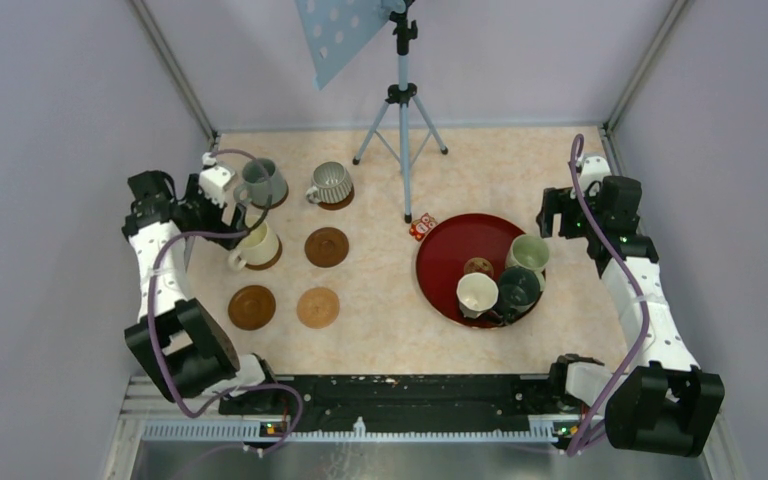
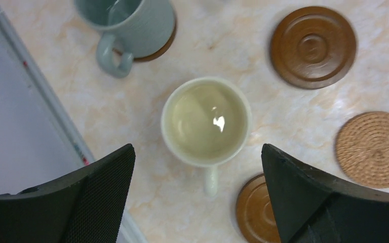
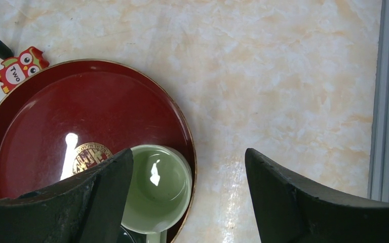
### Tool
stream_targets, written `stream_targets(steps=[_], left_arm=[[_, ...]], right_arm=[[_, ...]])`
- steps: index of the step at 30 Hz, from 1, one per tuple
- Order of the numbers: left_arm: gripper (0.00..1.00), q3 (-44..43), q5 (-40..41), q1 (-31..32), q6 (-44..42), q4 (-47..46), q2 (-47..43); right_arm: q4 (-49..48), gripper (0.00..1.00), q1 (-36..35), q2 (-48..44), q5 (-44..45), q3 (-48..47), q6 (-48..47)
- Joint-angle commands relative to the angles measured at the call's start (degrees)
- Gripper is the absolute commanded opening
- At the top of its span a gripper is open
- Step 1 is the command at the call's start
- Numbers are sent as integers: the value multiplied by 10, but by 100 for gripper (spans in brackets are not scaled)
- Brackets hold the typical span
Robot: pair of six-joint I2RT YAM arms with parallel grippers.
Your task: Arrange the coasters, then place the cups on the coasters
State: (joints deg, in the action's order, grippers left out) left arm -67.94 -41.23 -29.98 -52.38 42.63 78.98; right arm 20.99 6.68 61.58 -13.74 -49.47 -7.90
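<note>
**Right gripper (image 3: 187, 154) above the pale green cup; left gripper (image 2: 197, 147) above the cream cup.**

The right gripper stands wide and holds nothing. The pale green cup (image 3: 157, 187) sits below it, offset toward the finger on the tray side and partly hidden by that finger. The cup stands at the rim of the tray (image 3: 40, 126), on the side nearest this arm, and its handle points back toward the wrist. In my judgement the gripper must shift toward the tray centre before it descends. The left gripper is also wide and empty, above the cream cup (image 2: 206, 121), which sits on a coaster. Three free coasters (image 1: 326, 246) lie on the counter (image 1: 380, 290) on the left arm's side, well apart from the tray. The right arm is nearer the remaining cups, and the left arm is nearer the coasters.
</note>
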Motion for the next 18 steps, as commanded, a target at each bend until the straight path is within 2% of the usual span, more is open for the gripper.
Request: stream_targets(steps=[1, 7, 14, 18], left_arm=[[99, -10, 7, 82, 58, 10, -35], [99, 14, 76, 299, 160, -27, -58], [99, 11, 161, 560, 255, -72, -20], [99, -2, 206, 659, 278, -107, 22]], right_arm=[[-2, 80, 4, -15, -15, -6, -4], [-1, 80, 4, -17, -20, -6, -4], [-1, 80, 4, -13, -21, -6, -4], [-1, 80, 4, -11, -22, -6, -7]])
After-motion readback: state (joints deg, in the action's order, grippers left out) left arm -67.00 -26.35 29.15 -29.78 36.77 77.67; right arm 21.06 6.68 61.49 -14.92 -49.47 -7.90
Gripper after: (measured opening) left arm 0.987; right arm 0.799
